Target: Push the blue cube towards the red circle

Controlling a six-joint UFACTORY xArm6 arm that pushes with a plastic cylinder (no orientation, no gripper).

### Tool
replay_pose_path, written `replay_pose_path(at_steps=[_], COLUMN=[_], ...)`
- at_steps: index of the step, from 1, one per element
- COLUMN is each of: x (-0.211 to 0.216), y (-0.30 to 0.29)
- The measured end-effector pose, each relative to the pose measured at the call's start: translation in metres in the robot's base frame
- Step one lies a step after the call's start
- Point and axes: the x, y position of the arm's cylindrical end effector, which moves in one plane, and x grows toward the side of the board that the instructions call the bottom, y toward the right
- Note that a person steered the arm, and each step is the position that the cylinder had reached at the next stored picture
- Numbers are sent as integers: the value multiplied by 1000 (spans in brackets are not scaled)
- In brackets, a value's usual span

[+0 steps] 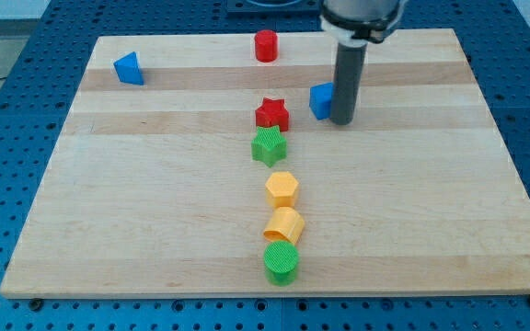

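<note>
The blue cube (320, 100) sits on the wooden board (155, 202), right of centre near the view's top. My tip (342, 121) stands right against the cube's right side, touching or nearly touching it. The red circle (265, 45), a short red cylinder, stands at the view's top centre, up and left of the cube. The rod partly hides the cube's right edge.
A red star (271, 114) lies just left of the blue cube, a green star (269, 146) below it. Further down are a yellow hexagon (282, 188), a yellow block (284, 224) and a green cylinder (281, 262). A blue triangle (129, 69) is at the top left.
</note>
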Motion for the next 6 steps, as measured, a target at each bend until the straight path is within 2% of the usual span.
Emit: replay_pose_path(at_steps=[1, 2, 3, 4, 5, 6], x=[-48, -81, -21, -1, -40, -61], y=[0, -36, 10, -20, -57, -62])
